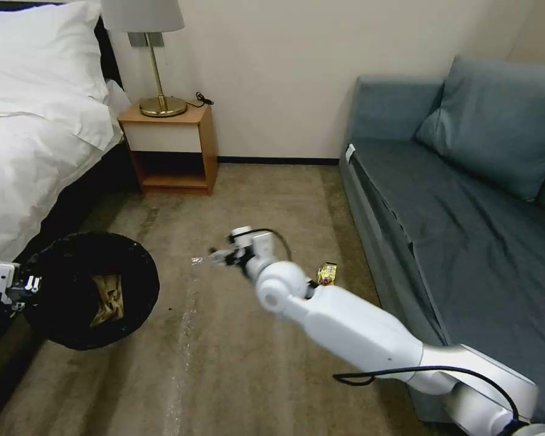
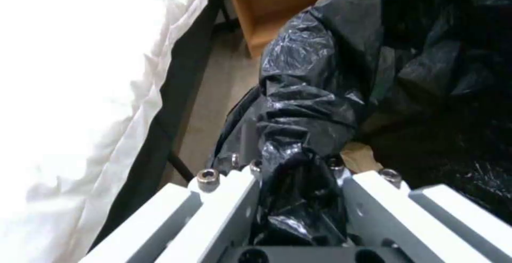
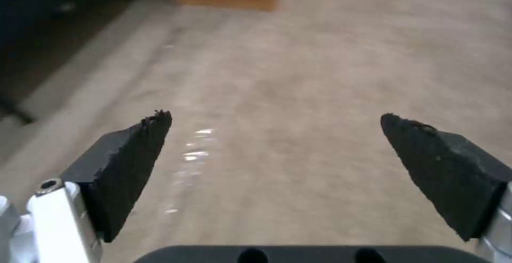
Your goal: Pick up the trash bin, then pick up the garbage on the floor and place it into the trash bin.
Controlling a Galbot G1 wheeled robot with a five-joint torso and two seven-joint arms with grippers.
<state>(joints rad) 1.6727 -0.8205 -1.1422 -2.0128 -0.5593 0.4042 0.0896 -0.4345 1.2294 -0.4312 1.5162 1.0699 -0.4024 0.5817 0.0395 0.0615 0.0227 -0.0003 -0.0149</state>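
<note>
The trash bin (image 1: 72, 266), lined with a black bag, hangs at the left beside the bed. My left gripper (image 1: 29, 284) is shut on its rim, and the left wrist view shows the black bag (image 2: 304, 107) pinched between the fingers (image 2: 235, 203). A crumpled brown paper bag (image 1: 108, 298) lies inside the bin. My right gripper (image 1: 215, 257) is open and empty low over the carpet, with its pads (image 3: 133, 151) spread wide. A small clear shiny scrap (image 1: 196, 261) lies just ahead of it. A gold-brown wrapper (image 1: 327, 274) rests on the floor by the sofa, behind the right arm.
A white bed (image 1: 30, 133) fills the left side. A wooden nightstand (image 1: 171, 148) with a brass lamp (image 1: 157, 72) stands against the far wall. A blue-grey sofa (image 1: 466, 200) runs along the right. Open carpet (image 1: 254, 200) lies between them.
</note>
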